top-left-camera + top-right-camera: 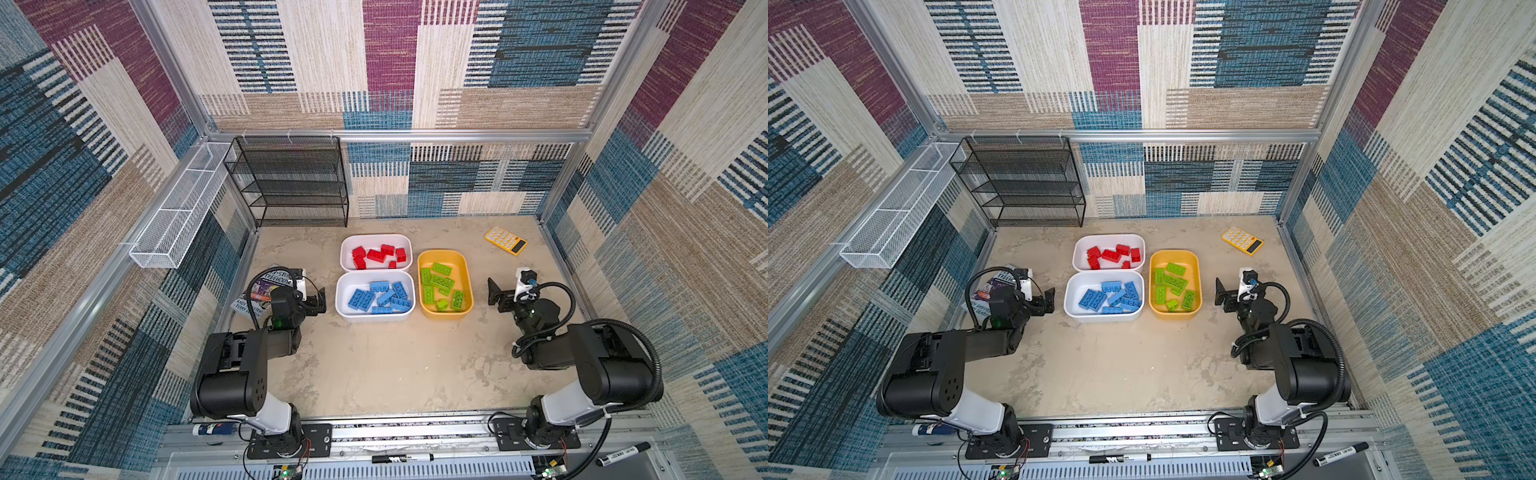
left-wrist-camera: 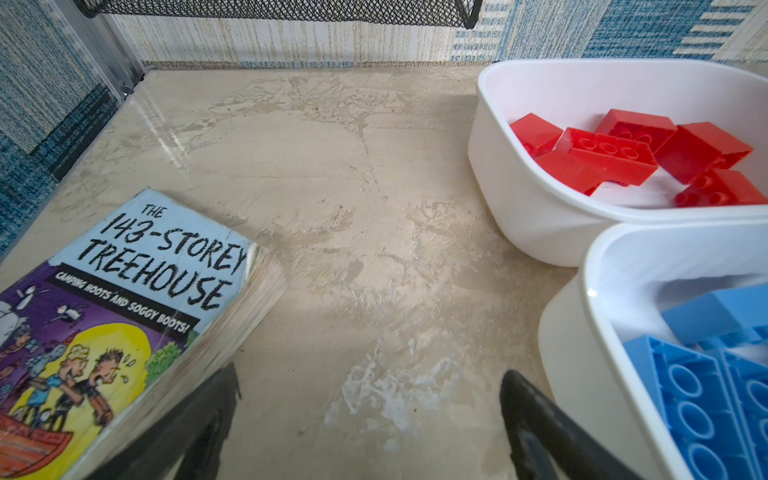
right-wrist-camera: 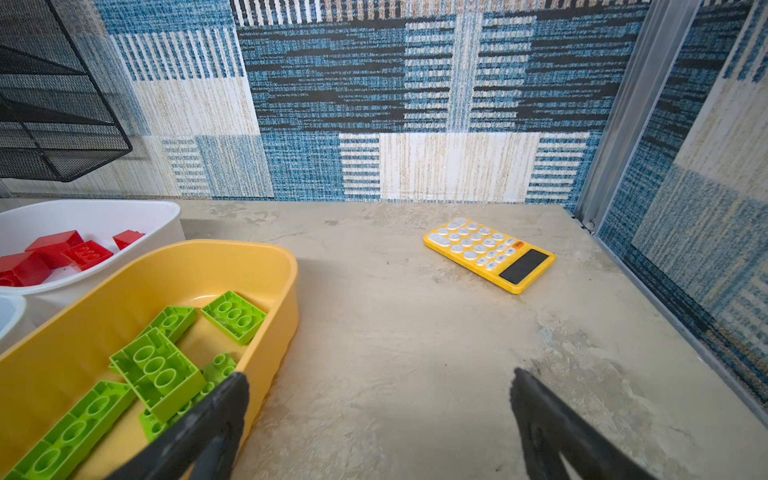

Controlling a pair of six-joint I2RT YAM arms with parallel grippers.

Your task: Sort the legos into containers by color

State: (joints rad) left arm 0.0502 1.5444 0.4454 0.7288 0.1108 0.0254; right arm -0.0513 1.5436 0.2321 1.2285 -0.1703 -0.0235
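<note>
The blue legos (image 1: 380, 297) lie heaped in a white tub (image 1: 376, 318) near the middle of the worktop (image 1: 395, 365). Against this tub's far side sits the second white tub (image 1: 376, 237), which holds the red legos (image 1: 376, 254). Just to its right stands the yellow tub (image 1: 444, 314) with the green legos (image 1: 441, 286).

The left arm (image 1: 249, 357) is folded low to the left of the blue-lego tub. Its elbow is raised and its forearm reaches forward, so the wrist comes level with that tub's left wall. The left fingers (image 2: 536, 415) stand spread wide with nothing between them, over bare worktop close to that wall. In both top views a gap shows between them and the tub. A paperback book (image 2: 124, 299) lies flat farther left of the tub, partly under the wrist.

The right arm (image 1: 594, 365) is bent the same way to the right of the blue-lego tub, beyond the yellow tub. The right fingers (image 3: 208, 415) are also spread wide and empty. One of them hangs near the yellow tub's outer wall and the other over open worktop. A yellow calculator (image 3: 490, 254) lies flat farther back and to the right of the blue-lego tub, well apart from it.
</note>
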